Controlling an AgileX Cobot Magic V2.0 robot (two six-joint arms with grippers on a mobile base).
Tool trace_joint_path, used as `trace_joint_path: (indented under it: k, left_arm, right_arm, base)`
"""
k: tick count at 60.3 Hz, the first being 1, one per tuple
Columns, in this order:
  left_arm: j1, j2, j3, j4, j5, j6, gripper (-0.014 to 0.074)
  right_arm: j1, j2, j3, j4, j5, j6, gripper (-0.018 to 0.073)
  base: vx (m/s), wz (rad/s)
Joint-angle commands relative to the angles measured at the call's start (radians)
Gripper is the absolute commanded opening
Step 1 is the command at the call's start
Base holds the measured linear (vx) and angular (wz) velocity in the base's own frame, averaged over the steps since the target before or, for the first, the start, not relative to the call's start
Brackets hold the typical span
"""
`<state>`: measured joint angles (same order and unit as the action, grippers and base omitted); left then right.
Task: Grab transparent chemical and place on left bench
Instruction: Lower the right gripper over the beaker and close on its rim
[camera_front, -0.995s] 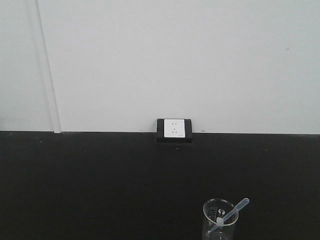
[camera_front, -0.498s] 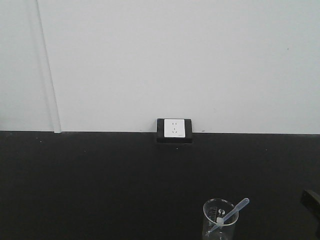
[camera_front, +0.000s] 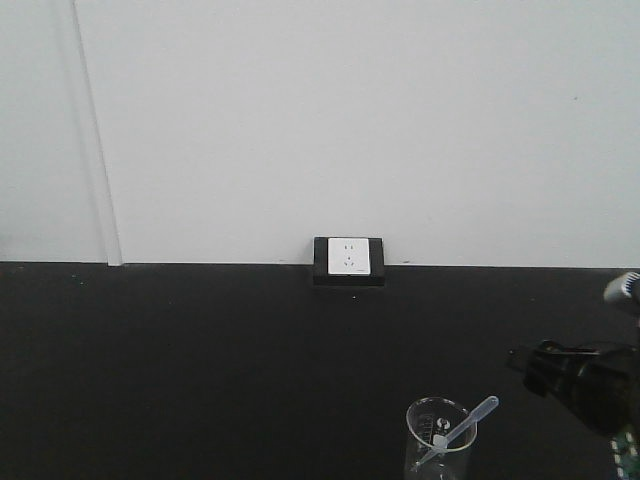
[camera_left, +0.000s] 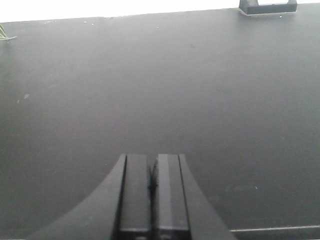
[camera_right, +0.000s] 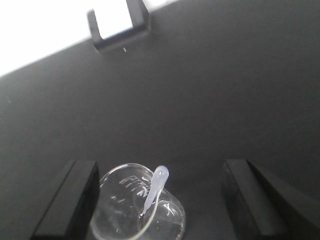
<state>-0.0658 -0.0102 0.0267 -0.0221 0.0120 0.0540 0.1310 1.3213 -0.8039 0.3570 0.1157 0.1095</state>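
In the front view the right arm (camera_front: 575, 380) has come in from the right edge, where earlier there was only bare tabletop (camera_front: 200, 370). It is now near the beaker (camera_front: 438, 445). I judge this to be the approach for the grasp. The right tool (camera_right: 159, 172) is released and holds nothing; its two dark, blocky fingers (camera_right: 70, 200) stand wide apart, both still to the right of the beaker. The pipette (camera_right: 156, 187), thin whitish soft plastic with a rounded bulb, leans inside the clear graduated glass with its bulb above the rim. The left tool (camera_left: 152, 187) is clenched and empty over the matte black surface. The left arm is not visible in the front view.
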Motion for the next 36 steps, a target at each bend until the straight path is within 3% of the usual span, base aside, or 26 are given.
trace_joint_path:
  k: [1,18,36]
  left_arm:
    - [-0.002,-0.019,0.016,-0.001,-0.078,-0.008,-0.0003]
    - [-0.002,-0.019,0.016,-0.001,-0.078,-0.008,-0.0003]
    - [-0.002,-0.019,0.016,-0.001,-0.078,-0.008,-0.0003]
  right_arm:
    - [-0.005,0.079,-0.09,0.026,-0.021,0.0,0.0548]
    - [-0.003,0.264,-0.159,0.06,0.018,-0.004,0.0548]
    - [-0.003,0.304,-0.162,0.096,-0.061,-0.007,0.0547]
  base:
    - [0.0,0.0]
    - [0.0,0.0]
    - [0.0,0.0]
